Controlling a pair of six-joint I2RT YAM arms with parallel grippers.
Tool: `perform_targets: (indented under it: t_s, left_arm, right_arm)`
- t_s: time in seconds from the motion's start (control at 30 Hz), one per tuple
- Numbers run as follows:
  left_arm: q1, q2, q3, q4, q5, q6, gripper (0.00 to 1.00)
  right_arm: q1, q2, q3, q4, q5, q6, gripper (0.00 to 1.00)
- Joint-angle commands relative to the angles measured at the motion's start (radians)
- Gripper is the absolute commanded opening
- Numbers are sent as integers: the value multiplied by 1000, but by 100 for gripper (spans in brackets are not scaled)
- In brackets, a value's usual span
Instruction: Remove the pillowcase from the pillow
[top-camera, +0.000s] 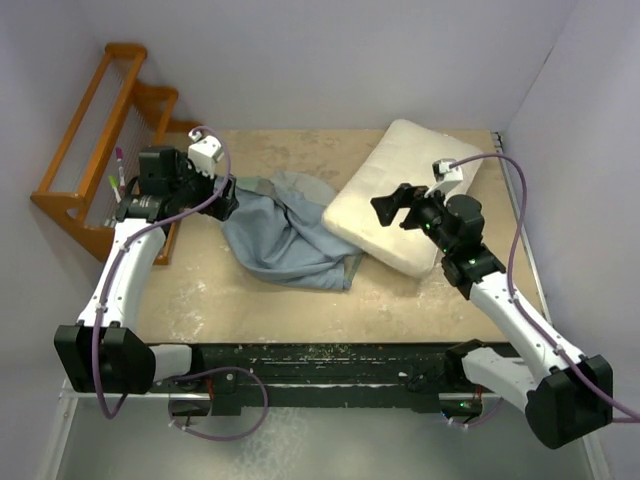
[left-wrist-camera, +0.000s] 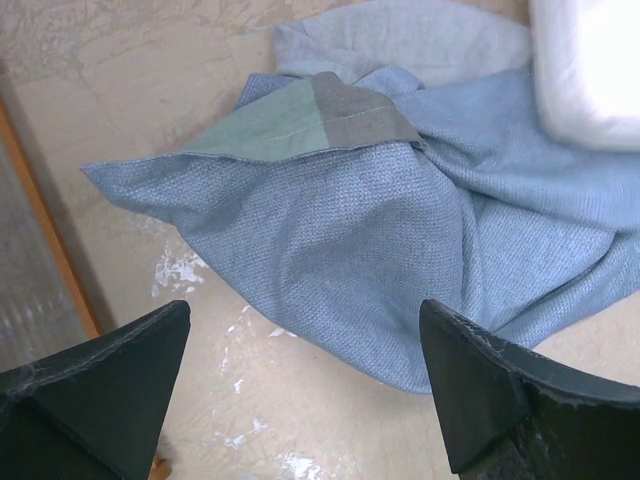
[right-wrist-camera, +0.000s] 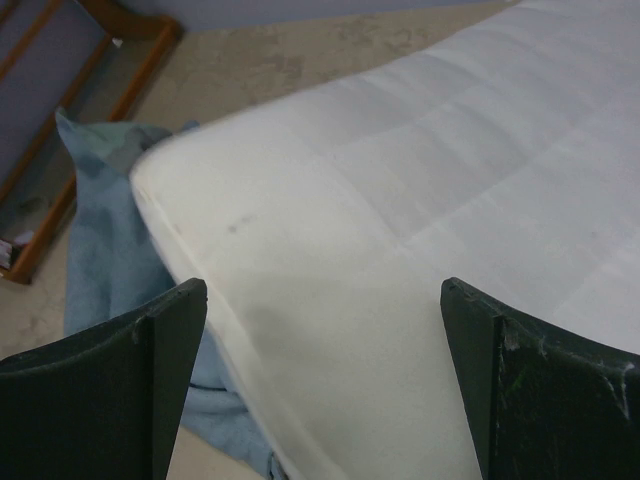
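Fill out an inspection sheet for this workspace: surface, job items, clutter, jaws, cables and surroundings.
Surface: tan table top, scuffed with white marks.
Job's things: pillowcase off and crumpled, mostly blue-grey side up; bare cream pillow lies to its right, one corner at the cloth's edge.
Clutter: a few markers in the wooden rack at the left.
Jaws: left arm jaws open above the pillowcase; right arm jaws open above the pillow; neither holds anything.
Cables: a purple cable runs along each arm.
Surroundings: wooden rack at the table's left edge; pale walls.
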Motion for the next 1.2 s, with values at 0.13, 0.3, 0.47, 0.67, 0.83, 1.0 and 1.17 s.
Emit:
perform_targets:
  t_s: [0.13,0.3,0.47,0.67,0.83,1.0,1.17]
  left_arm:
    - [6,-77,-39,118,7,-34,99]
    - [6,-110,-126,198,-142,-164,99]
    - [6,-123,-319,352,-270,-192,99]
    - [6,-171,-616,636,-303,-177,99]
    - [6,-261,-747,681,-287,-146,99]
    - [6,-376,-907,786,-267,-147,99]
    - [6,-527,-1011,839,-253,-140,99]
  right_arm:
    - [-53,65,126,-114,-295,63,100]
    - [-62,20,170,-240,10,6,100]
    - [-63,-56,151,-321,364,-9,100]
    - [-62,-98,45,-367,718,124,100]
    - [-62,-169,-71,-315,943,33,100]
    - [-62,-313,-293,-130,900,-169,100]
    - [-62,-567,-508,49,820,-341,100]
